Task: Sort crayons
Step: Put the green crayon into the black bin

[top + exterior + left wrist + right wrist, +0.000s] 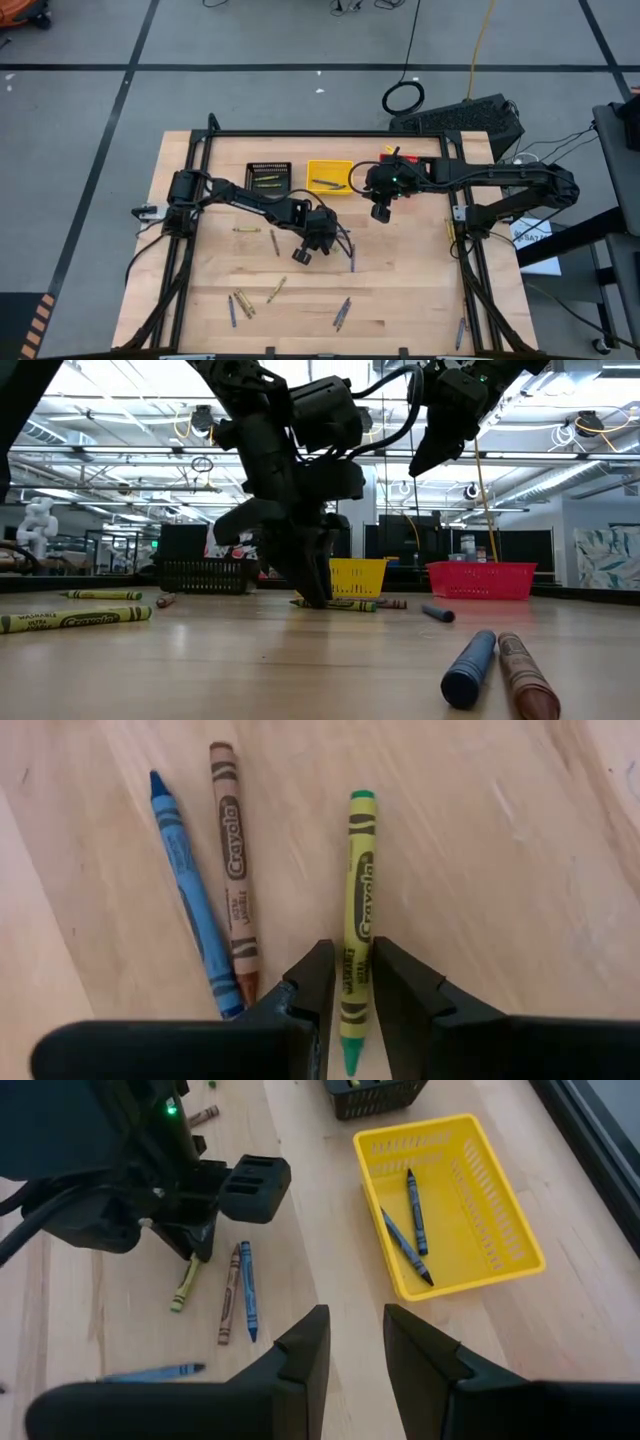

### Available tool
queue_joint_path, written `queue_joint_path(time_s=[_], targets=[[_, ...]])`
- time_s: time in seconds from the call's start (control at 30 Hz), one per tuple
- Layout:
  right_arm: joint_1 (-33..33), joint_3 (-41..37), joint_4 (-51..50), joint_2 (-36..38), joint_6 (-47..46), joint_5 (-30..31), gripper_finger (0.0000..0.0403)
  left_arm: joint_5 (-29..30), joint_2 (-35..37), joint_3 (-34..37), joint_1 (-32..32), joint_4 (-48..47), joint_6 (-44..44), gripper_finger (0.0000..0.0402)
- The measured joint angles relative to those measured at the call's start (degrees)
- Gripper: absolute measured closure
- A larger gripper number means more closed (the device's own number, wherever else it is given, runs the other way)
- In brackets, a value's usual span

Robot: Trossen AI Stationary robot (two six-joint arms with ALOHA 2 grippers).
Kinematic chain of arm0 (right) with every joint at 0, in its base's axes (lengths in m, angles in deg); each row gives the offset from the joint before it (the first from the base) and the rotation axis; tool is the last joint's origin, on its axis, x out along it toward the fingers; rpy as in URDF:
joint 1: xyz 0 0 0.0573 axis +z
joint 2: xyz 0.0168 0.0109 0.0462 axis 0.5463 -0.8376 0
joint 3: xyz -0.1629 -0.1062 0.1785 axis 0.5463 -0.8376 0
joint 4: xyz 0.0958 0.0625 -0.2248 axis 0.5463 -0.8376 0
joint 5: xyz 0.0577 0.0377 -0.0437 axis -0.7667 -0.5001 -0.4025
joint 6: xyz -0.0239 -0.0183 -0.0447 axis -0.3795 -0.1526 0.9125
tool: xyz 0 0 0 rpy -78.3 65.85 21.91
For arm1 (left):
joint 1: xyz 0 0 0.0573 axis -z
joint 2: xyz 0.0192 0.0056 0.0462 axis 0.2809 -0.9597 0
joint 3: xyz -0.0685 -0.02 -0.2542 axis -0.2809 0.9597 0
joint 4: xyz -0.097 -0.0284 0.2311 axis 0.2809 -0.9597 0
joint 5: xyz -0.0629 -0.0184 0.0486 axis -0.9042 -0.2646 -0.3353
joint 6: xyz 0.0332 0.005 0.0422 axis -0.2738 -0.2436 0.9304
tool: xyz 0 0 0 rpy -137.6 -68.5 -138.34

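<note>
On the wooden bench [400,290], loose crayons [243,303] lie scattered toward the near-left edge, with an olive-yellow one and a brown one up by the left arm. The black basket [268,177] sits at the back with olive-yellow sticks in it. Next over, the left claw [346,982] is down at the bench top in the middle, its two fingers pinched around the lower part of an olive-yellow crayon [358,910] that lies flat on the wood. Just beside that one lie a brownish-red crayon [233,880] and a blue crayon [187,890], side by side and almost touching. Behind them is the yellow basket [500,1250], holding two blue crayons [411,1215]. Further right, the right claw [355,1355] hangs in the air near the yellow basket, its fingers a little apart with nothing between them. The red basket [480,578] stands at the back right. A blue crayon and a brown one rest near the front right of the bench, with another blue one further right.
</note>
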Motion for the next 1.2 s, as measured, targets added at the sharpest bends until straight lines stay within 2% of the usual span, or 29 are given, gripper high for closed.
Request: queue_joint_path(time_s=[0.1, 0.27, 0.53, 0.87, 1.2], targets=[[0.0, 0.0, -0.04, -0.01, 0.0, 0.0, 0.0318, 0.0, 0.0, -0.04, 0.02, -1.41, -0.48, 0.0345], [0.0, 0.0, -0.56, 0.0, 0.0, 0.0, 0.0318, 0.06, 0.04, -0.09, 0.13, -2.18, -0.52, 0.0392], [0.02, 0.0, -0.58, -0.02, -0.02, 0.0, 0.0318, 0.46, 1.39, 0.2, 0.11, -3.51, -0.53, 0.0398], [0.02, 0.0, -1.75, 0.0, -0.02, 0.0, 0.0318, 0.87, 9.51, 0.24, 0.13, -8.27, -0.85, 0.0399], [0.02, 0.0, -4.01, 0.0, -0.12, 0.0, 0.0318, 8.04, 15.23, 0.18, -2.93, -21.81, -3.01, 0.0401]])
